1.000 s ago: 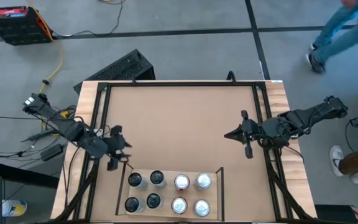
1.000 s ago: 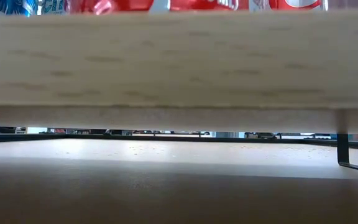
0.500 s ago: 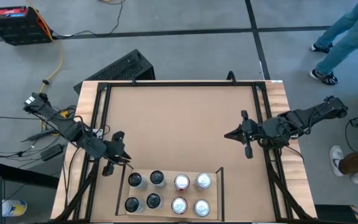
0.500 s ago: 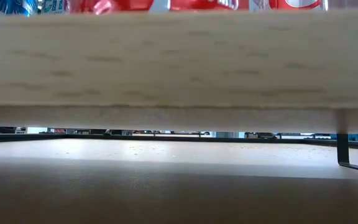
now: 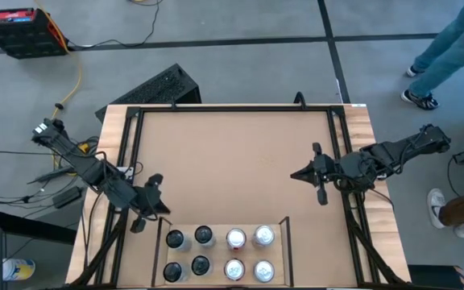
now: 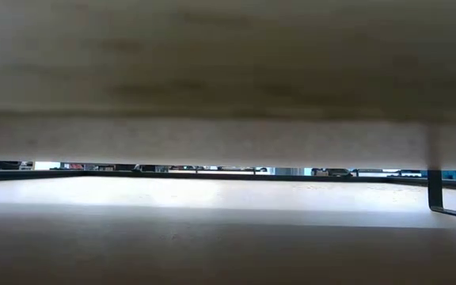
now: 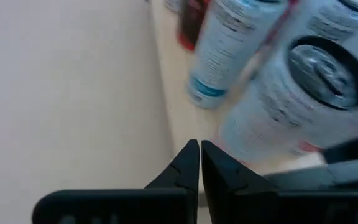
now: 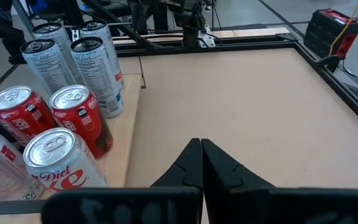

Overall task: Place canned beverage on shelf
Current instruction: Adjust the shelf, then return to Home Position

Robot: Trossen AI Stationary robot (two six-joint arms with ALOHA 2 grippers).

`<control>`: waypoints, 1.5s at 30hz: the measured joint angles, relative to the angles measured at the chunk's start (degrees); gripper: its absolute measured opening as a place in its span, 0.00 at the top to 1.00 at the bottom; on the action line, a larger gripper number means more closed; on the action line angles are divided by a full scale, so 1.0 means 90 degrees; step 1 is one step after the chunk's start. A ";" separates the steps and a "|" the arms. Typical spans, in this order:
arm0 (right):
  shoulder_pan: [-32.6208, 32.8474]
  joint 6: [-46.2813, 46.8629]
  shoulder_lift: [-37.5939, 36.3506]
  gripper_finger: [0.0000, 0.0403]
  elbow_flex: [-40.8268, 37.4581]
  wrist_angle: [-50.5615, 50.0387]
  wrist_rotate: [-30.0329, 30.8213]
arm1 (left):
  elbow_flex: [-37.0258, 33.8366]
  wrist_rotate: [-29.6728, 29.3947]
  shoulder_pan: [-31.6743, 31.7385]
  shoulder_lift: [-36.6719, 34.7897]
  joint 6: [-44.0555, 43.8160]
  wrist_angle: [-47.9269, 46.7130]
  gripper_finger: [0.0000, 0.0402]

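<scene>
The shelf (image 5: 220, 246) is seen in pale wood with thin black rails (image 5: 287, 228). On it, four tall cans (image 8: 98, 59) are shown in white with black text, one with a blue band, and two red cans (image 8: 79, 118) with silver tops; two cans at the desk's near edge are lettered red on silver (image 8: 55, 163). The tabletop (image 5: 232, 161) is rendered plain brown, framed in black.
</scene>
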 joint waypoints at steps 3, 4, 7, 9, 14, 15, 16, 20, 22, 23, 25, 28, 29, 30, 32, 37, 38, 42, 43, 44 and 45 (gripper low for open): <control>-0.0046 -0.0049 0.0001 0.95 0.0000 0.0022 0.0003 | 0.0286 -0.0870 0.0129 -0.0189 0.0597 -0.0156 1.00; -0.0110 -0.0051 -0.0001 0.95 0.0000 0.0054 0.0002 | 0.0435 -0.1196 0.0186 -0.0300 0.0923 -0.0126 1.00; -0.0385 -0.0106 -0.0139 0.95 -0.0005 0.0027 0.0004 | 0.0755 -0.1723 0.0451 -0.0689 0.2155 0.0060 1.00; -0.0607 -0.0278 -0.0335 0.95 -0.0005 -0.0046 0.0005 | 0.0812 -0.1730 0.0780 -0.0970 0.2839 0.0304 1.00; -0.1175 -0.0783 -0.1070 0.95 -0.0326 0.0033 0.0006 | 0.0792 -0.1484 0.1709 -0.1741 0.3280 -0.0062 1.00; -0.1279 -0.0868 -0.1244 0.95 -0.0500 0.0128 0.0008 | 0.0785 -0.1440 0.1858 -0.1888 0.3285 -0.0165 1.00; -0.1389 -0.0914 -0.1458 0.95 -0.0751 0.0277 0.0008 | 0.0765 -0.1378 0.1990 -0.2021 0.3284 -0.0185 1.00; -0.1838 -0.0973 -0.2384 0.95 -0.2093 0.1620 0.0011 | 0.0090 -0.1179 0.2360 -0.2704 0.3348 0.0354 1.00; -0.2095 -0.0955 -0.2732 0.95 -0.2743 0.2401 0.0008 | -0.0457 -0.1147 0.2485 -0.3084 0.3243 0.0628 1.00; -0.2214 -0.0899 -0.2876 0.95 -0.3018 0.2671 -0.0022 | -0.0707 -0.1124 0.2532 -0.3272 0.3148 0.0731 1.00; -0.2437 -0.0680 -0.3169 0.95 -0.3511 0.2858 -0.0230 | -0.1179 -0.0954 0.2601 -0.3697 0.2872 0.0933 1.00; -0.2699 -0.0035 -0.3544 0.95 -0.4064 0.2769 -0.0583 | -0.1768 -0.0680 0.2664 -0.4350 0.2371 0.1388 1.00; -0.2761 0.0182 -0.3667 0.95 -0.4220 0.2727 -0.0684 | -0.1922 -0.0581 0.2671 -0.4584 0.2222 0.1424 1.00; -0.2810 0.0390 -0.3783 0.95 -0.4360 0.2744 -0.0814 | -0.2063 -0.0498 0.2677 -0.4830 0.2081 0.1434 1.00; -0.2882 0.0681 -0.4020 0.95 -0.4575 0.2709 -0.1037 | -0.2280 -0.0428 0.2675 -0.5085 0.1809 0.1580 1.00; -0.3122 0.1048 -0.4396 0.95 -0.4867 0.3143 -0.1171 | -0.2803 0.0253 0.2672 -0.4943 0.1075 0.2221 1.00; -0.3189 0.1046 -0.4426 0.95 -0.4867 0.3145 -0.1175 | -0.3023 0.0378 0.2676 -0.4995 0.0878 0.2347 1.00; -0.3331 0.1039 -0.4572 0.95 -0.4867 0.3068 -0.1451 | -0.3752 0.1176 0.2680 -0.5052 0.0558 0.3575 1.00; -0.3337 0.1042 -0.4590 0.95 -0.4867 0.3039 -0.1578 | -0.3929 0.1342 0.2680 -0.5079 0.0588 0.3887 1.00; -0.3337 0.1004 -0.4595 0.95 -0.4867 0.3007 -0.1682 | -0.4090 0.1459 0.2677 -0.5064 0.0606 0.4170 1.00; -0.3337 0.0834 -0.4597 0.95 -0.4867 0.2989 -0.1713 | -0.4268 0.1567 0.2678 -0.5055 0.0602 0.4400 1.00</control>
